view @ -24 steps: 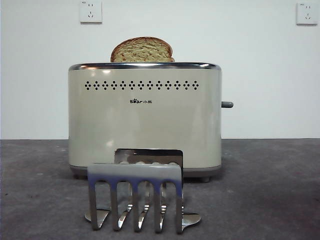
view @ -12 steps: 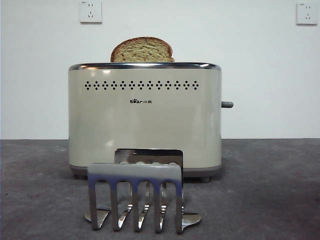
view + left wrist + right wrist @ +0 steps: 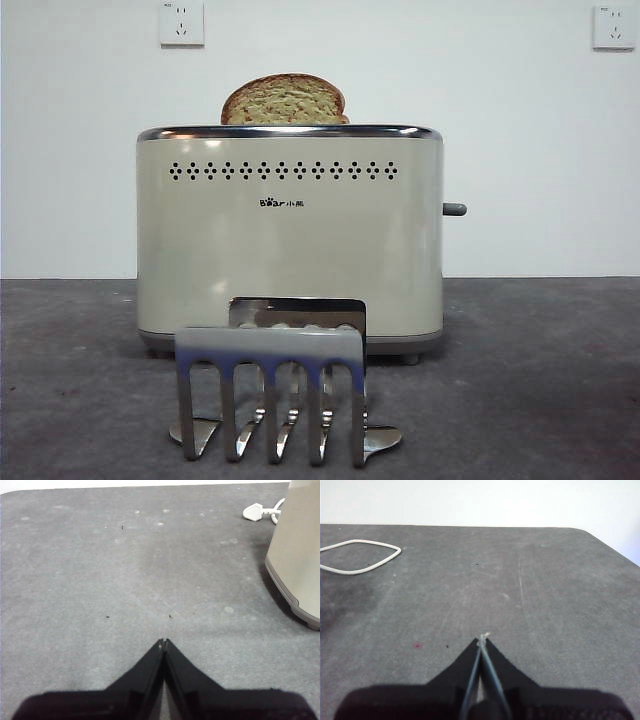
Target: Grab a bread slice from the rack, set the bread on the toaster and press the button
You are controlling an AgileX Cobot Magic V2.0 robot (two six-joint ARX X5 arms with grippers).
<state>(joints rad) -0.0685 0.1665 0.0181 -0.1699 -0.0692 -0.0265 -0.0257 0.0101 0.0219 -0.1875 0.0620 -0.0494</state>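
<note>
The slice of bread (image 3: 285, 100) stands upright in the top of the cream toaster (image 3: 290, 235), its rounded brown-crusted top showing above the chrome rim. The grey button (image 3: 455, 209) sticks out of the toaster's right side. The steel rack (image 3: 272, 390) stands in front of the toaster with nothing in its slots. Neither arm shows in the front view. My left gripper (image 3: 164, 642) is shut over bare grey table, with a corner of the toaster (image 3: 297, 555) off to one side. My right gripper (image 3: 483, 638) is shut over bare table too, holding nothing.
Two white wall sockets (image 3: 181, 22) (image 3: 613, 27) sit on the back wall. A white plug (image 3: 256, 512) and cord lie behind the toaster, and a loop of white cord (image 3: 357, 555) lies on the table. The table's rounded edge (image 3: 600, 540) shows in the right wrist view.
</note>
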